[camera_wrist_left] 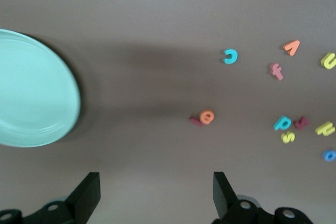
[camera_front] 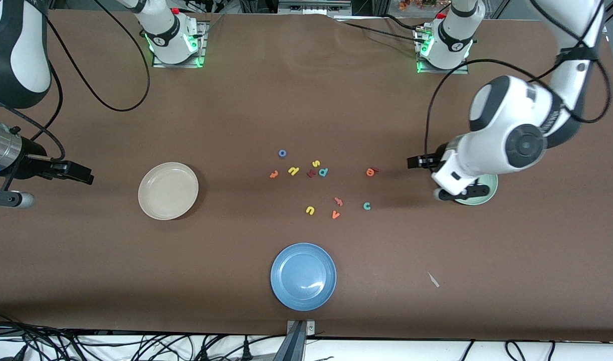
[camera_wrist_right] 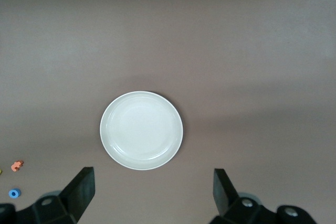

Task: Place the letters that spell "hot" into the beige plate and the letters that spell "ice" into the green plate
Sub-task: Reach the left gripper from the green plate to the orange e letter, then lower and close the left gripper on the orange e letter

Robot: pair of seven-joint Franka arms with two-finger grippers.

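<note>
Green plate shows whole in no view.

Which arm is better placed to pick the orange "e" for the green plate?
Left: the left gripper, open, hangs beside the green plate, with the orange "e" close by. The right gripper waits beside the beige plate.

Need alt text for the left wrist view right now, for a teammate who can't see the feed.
The left gripper hovers open and empty over bare brown table, the green plate empty beside it. The teal "c" and the orange "e", touching the dark red "i", lie closest; other loose letters are scattered past them.
</note>
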